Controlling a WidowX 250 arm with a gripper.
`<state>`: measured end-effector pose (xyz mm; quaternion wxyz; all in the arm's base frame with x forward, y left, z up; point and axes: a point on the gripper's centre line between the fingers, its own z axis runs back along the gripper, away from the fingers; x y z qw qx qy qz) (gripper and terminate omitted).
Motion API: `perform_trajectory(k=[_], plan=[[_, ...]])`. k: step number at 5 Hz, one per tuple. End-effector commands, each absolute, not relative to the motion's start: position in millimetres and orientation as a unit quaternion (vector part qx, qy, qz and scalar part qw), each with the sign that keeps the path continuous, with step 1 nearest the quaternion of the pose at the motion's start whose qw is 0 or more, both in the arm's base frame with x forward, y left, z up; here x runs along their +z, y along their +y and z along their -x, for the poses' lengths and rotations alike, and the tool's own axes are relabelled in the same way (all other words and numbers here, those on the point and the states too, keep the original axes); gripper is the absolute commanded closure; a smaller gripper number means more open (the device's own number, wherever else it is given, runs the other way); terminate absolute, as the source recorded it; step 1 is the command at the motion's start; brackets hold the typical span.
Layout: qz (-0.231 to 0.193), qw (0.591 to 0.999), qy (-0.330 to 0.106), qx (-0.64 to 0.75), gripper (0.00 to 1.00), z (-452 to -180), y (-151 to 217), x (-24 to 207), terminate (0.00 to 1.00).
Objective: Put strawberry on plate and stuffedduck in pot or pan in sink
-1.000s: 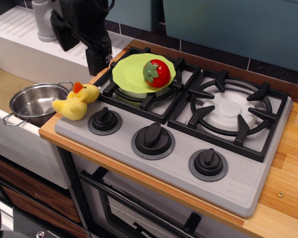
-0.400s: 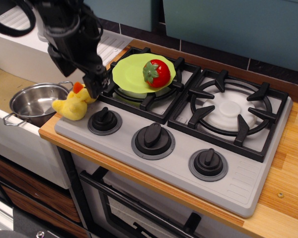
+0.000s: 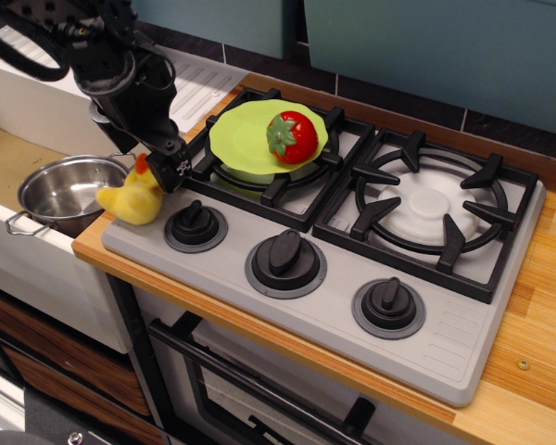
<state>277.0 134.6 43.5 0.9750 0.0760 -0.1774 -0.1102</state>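
Half done, looks like. The stuffedduck (image 3: 132,199) sits right under the gripper (image 3: 163,170), at the stove's corner; whether the fingers are wide or closed on it is hard to tell. Left of them, the pot (image 3: 60,193) waits empty in the sink (image 3: 5,162). Farther back right, the strawberry (image 3: 292,137) already rests on the plate (image 3: 244,137).

A toy kitchen set up as a robot test bench.

A grey play stove (image 3: 352,269) with two black burner grates (image 3: 431,209) and three knobs (image 3: 285,255) sits in a wooden counter (image 3: 537,324), an oven door (image 3: 259,389) below. Just beside it is a white sink (image 3: 37,102) with a ribbed drainboard. Dark tiles (image 3: 398,97) and teal panels (image 3: 445,46) back the counter.
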Motion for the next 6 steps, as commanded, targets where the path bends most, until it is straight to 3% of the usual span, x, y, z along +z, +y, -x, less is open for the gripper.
perform_trajectory(k=[1,2,3,6], plan=[[-0.09,0.974,-0.184,-0.101,0.0,-292,150,43,0.0],[-0.089,0.976,-0.176,-0.088,1.0,-290,144,35,0.0],[-0.096,0.979,-0.163,-0.075,1.0,-284,137,43,0.0],[-0.099,0.984,-0.117,-0.091,1.0,-274,127,122,0.0]])
